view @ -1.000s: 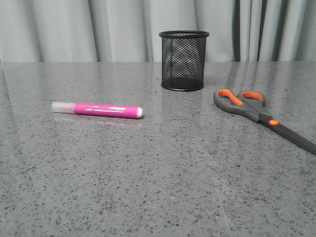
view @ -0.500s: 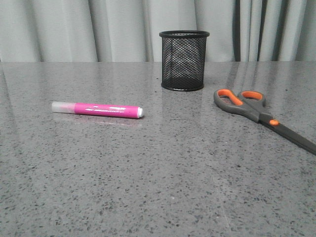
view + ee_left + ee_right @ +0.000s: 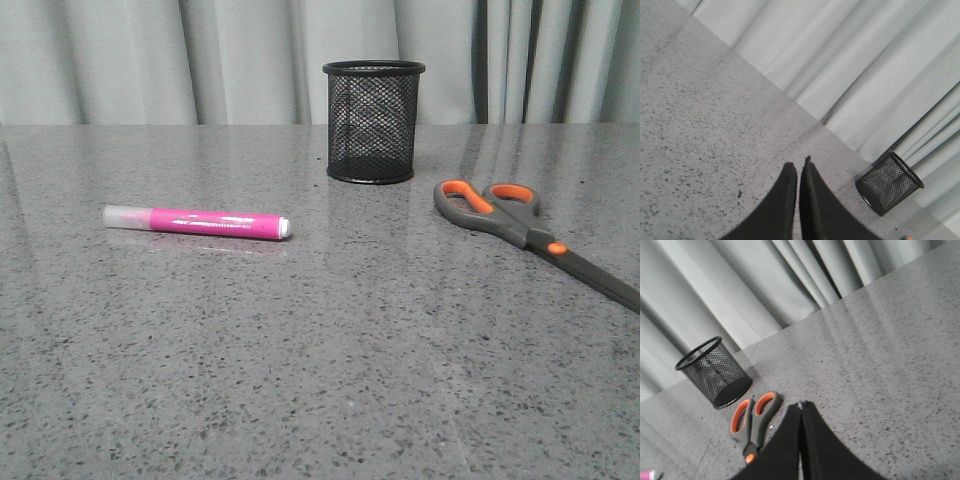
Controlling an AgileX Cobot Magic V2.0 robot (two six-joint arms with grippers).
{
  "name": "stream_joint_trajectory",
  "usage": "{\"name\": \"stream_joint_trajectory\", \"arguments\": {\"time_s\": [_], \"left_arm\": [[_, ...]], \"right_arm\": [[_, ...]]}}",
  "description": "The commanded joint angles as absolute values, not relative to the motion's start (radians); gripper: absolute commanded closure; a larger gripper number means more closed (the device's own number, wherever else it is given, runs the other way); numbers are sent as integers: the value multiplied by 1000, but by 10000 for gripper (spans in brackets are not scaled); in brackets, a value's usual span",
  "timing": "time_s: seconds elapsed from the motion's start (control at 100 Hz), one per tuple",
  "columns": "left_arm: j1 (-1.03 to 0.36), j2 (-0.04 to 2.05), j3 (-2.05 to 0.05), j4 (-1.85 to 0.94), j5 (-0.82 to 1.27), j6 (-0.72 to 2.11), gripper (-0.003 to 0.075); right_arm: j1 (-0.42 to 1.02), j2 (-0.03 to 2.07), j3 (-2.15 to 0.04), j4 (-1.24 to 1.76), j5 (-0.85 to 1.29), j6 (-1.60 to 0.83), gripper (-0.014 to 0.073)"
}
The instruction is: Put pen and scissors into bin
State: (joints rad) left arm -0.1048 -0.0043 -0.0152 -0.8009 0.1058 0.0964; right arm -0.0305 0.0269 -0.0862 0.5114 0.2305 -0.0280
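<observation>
We find no text we can read in any of the three views. In the front view, left of centre, the pen (image 3: 197, 222) carries a pale printed streak along its magenta barrel, but the marks are too small and blurred for us to make out any letter, brand or number. We see no label on the bin (image 3: 372, 121) at upper centre: mesh wall and black rim are plain. The scissors (image 3: 525, 235) at right show only an orange pivot dot, no lettering. Both wrist views give us no signs or print either.
</observation>
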Motion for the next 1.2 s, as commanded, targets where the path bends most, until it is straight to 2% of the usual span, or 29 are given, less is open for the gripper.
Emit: {"name": "stream_joint_trajectory", "arguments": {"time_s": [0.0, 0.33, 0.67, 0.77, 0.82, 0.89, 0.96, 1.01, 1.08, 1.19], "left_arm": [[-102, 33, -101, -779, 101, 102, 739], [-102, 381, -424, -403, 427, 104, 739], [-102, 636, -595, -426, 514, 261, 738], [-102, 679, -610, -509, 514, 351, 717], [-102, 705, -620, -565, 514, 401, 680], [-102, 737, -634, -629, 515, 471, 599], [-102, 769, -649, -697, 518, 545, 496], [-102, 789, -659, -748, 521, 600, 409], [-102, 818, -677, -819, 540, 688, 323], [-102, 885, -713, -893, 608, 828, 311]], "right_arm": [[-34, 106, -173, 475, 226, -34, 662], [-34, 541, -513, 456, 483, -268, 662], [-21, 803, -712, 484, 643, -379, 652], [-10, 830, -730, 541, 658, -430, 550], [-8, 838, -735, 561, 665, -439, 438], [-8, 848, -741, 565, 667, -441, 274], [-8, 851, -743, 565, 668, -441, 154], [-8, 851, -743, 565, 670, -446, 126], [-8, 851, -743, 565, 672, -455, 129], [-8, 851, -743, 565, 675, -466, 129]]}}
